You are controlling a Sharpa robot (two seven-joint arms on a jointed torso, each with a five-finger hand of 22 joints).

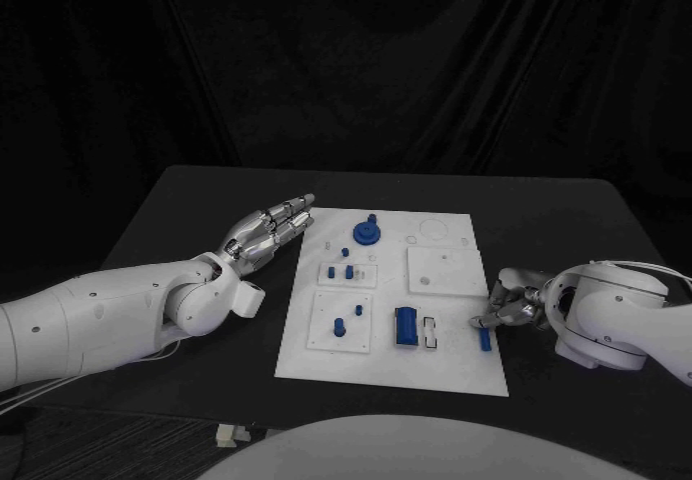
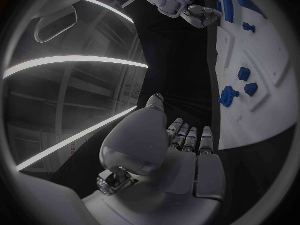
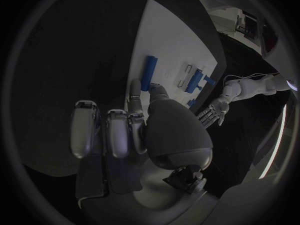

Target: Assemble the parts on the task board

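My left robot hand (image 1: 270,234) hovers flat, fingers straight, beside the board (image 1: 450,372). My right robot hand (image 1: 505,305) touches a blue bar (image 1: 485,339); grip unclear.

Black table (image 1: 188,200) carries the white task board (image 1: 440,375), lying flat at its middle

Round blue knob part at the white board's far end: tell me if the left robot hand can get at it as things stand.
Probably yes. The left robot hand hovers open beside the white task board, with the round blue knob part just across the board's edge and nothing standing between them.
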